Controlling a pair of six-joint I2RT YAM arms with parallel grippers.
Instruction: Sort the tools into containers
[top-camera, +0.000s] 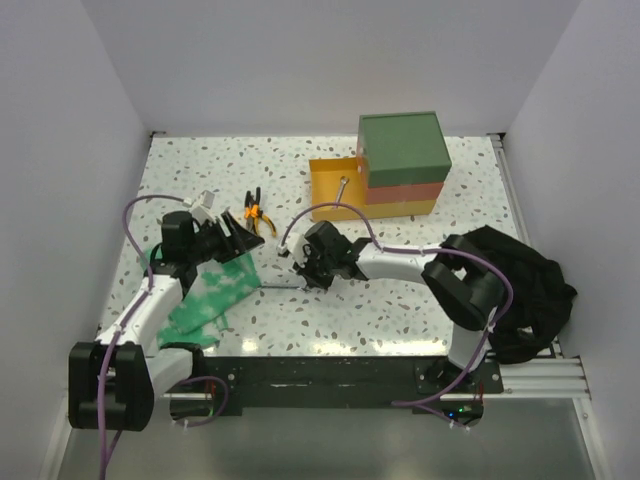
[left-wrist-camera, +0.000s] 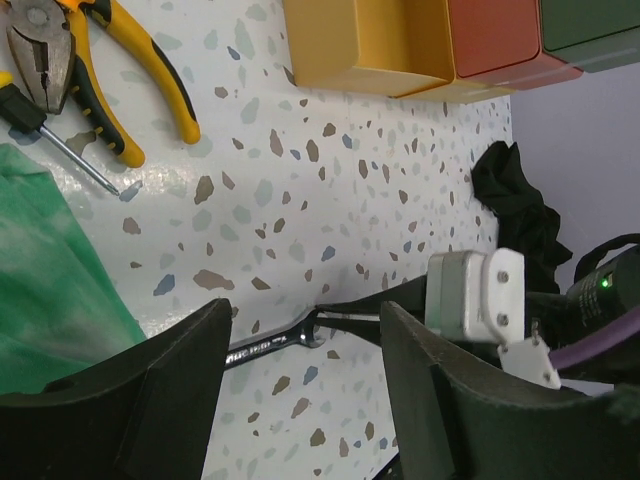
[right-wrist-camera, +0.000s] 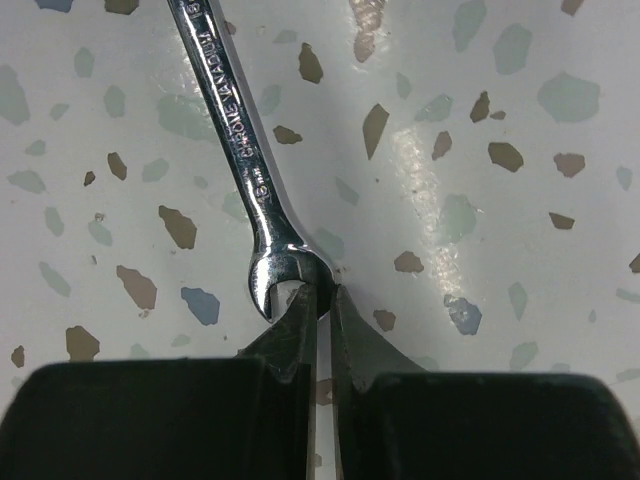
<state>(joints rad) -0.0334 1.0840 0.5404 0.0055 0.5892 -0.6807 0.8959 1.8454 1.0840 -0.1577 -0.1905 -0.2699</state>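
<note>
A thin silver wrench (right-wrist-camera: 235, 130) lies flat on the speckled table, also seen as wrench (left-wrist-camera: 262, 346) and wrench (top-camera: 275, 288). My right gripper (right-wrist-camera: 322, 295) is shut on one prong of its open end, low at the table; it shows as the right gripper (top-camera: 305, 273) from above. Orange-and-black pliers (left-wrist-camera: 80, 70) lie further back, pliers (top-camera: 257, 215). My left gripper (left-wrist-camera: 305, 325) hangs open above the table with nothing between its fingers, left gripper (top-camera: 240, 232). The drawer stack (top-camera: 402, 143) stands at the back right, its yellow bottom drawer (top-camera: 335, 185) pulled out.
A green-and-white cloth (top-camera: 215, 295) lies under the left arm. A black cloth (top-camera: 525, 290) is heaped at the right edge. A thin black-handled screwdriver (left-wrist-camera: 60, 140) lies beside the pliers. White walls close in the table.
</note>
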